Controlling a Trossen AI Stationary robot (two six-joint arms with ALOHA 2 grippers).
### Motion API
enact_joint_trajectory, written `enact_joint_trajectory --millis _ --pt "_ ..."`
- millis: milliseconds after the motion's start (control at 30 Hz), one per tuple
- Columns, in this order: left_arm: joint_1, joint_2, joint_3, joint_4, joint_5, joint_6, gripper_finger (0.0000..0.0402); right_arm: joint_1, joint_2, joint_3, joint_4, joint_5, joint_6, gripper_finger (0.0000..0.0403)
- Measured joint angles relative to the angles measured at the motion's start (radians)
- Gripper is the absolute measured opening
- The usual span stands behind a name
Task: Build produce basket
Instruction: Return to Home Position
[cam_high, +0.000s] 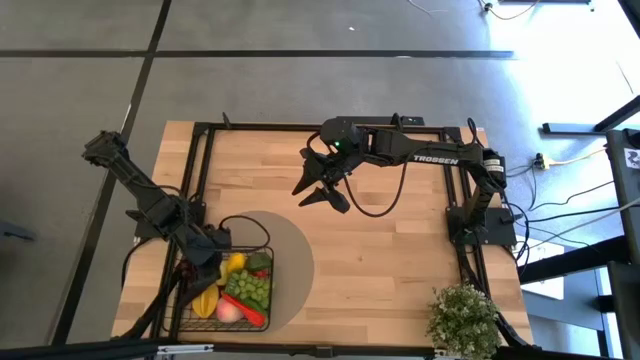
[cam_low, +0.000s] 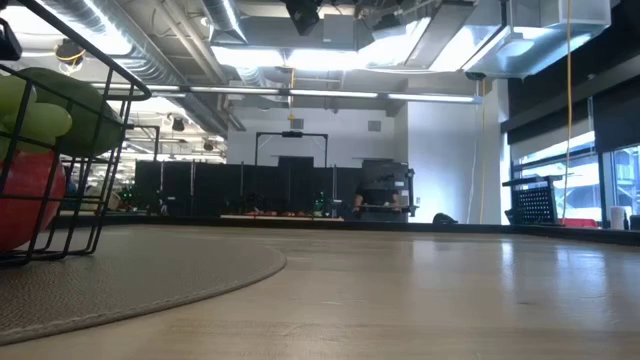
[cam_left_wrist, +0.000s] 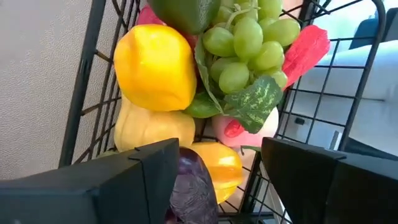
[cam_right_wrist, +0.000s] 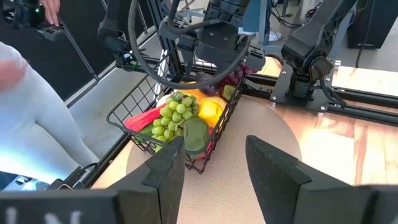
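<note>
The black wire basket (cam_high: 183, 296) (cam_right_wrist: 133, 133) stands on the round tan mat near the table's near left corner. It holds green grapes (cam_left_wrist: 245, 37), a yellow pepper (cam_left_wrist: 155, 65), a red chili (cam_left_wrist: 305, 46), a pink peach (cam_left_wrist: 264, 127) and yellow fruits (cam_left_wrist: 152, 130). My left gripper (cam_high: 207, 256) (cam_left_wrist: 221, 180) hangs open over the basket's left side. A purple piece (cam_left_wrist: 193, 186) lies below its fingers. My right gripper (cam_high: 320, 192) (cam_right_wrist: 214, 165) is open above the table's far middle, pointing at the basket and touching nothing. My left gripper comes at the basket from above, pointing down. The purple piece (cam_left_wrist: 189, 177) lies in the basket.
The round tan mat (cam_high: 292, 262) (cam_low: 130, 275) spreads under the basket. A bushy potted plant (cam_high: 463, 316) stands at the near right corner. Black frame rails (cam_high: 200, 160) run along the table's edges. A person in white (cam_right_wrist: 25, 118) stands beside the table's near side. Bare wood lies at centre and right.
</note>
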Motion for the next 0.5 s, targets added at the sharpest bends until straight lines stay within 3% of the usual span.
enact_joint_trajectory --millis 200,500 --pt "0.003 -0.04 0.0 -0.002 -0.104 0.004 0.0214 0.0 0.0 0.0 0.0 0.0 0.0 0.0163" --pt "0.046 -0.172 0.0 -0.006 -0.267 0.148 0.0214 0.0 0.0 0.0 0.003 0.0 0.0 0.0163"
